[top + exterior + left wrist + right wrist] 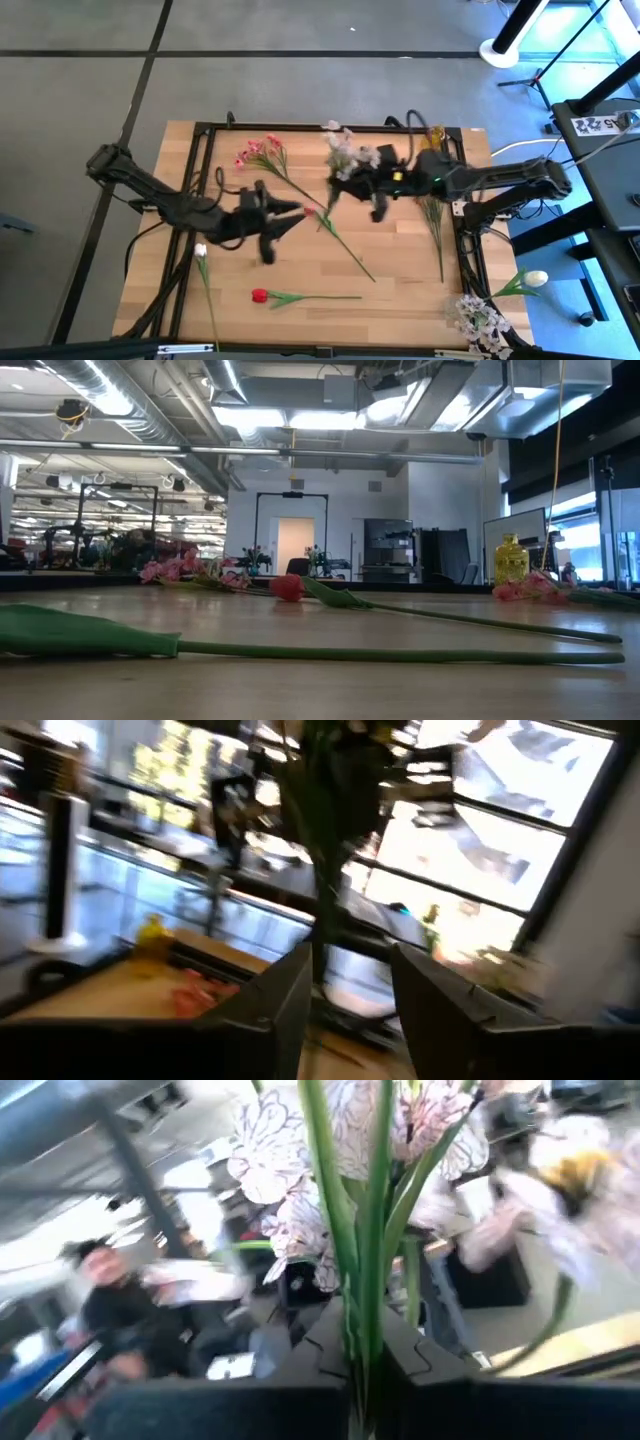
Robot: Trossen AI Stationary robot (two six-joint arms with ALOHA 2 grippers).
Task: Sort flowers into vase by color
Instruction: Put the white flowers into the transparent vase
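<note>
While raised mid-table, right gripper (365, 1370) pinching pale pink flower spray (330, 1140), left gripper (350, 995) spread around a stem (318, 920)

A grey tiled floor (300, 60), crossed by dark seams, is seen around the wooden counter (400, 300). Beyond the counter, in the low view, an open industrial hall is shown: exposed silver ducts (120, 405) and bright ceiling lights (260, 415) overhead, a white far wall with a lit doorway (293, 543), and dark cabinets (400, 550) beside it.
</note>
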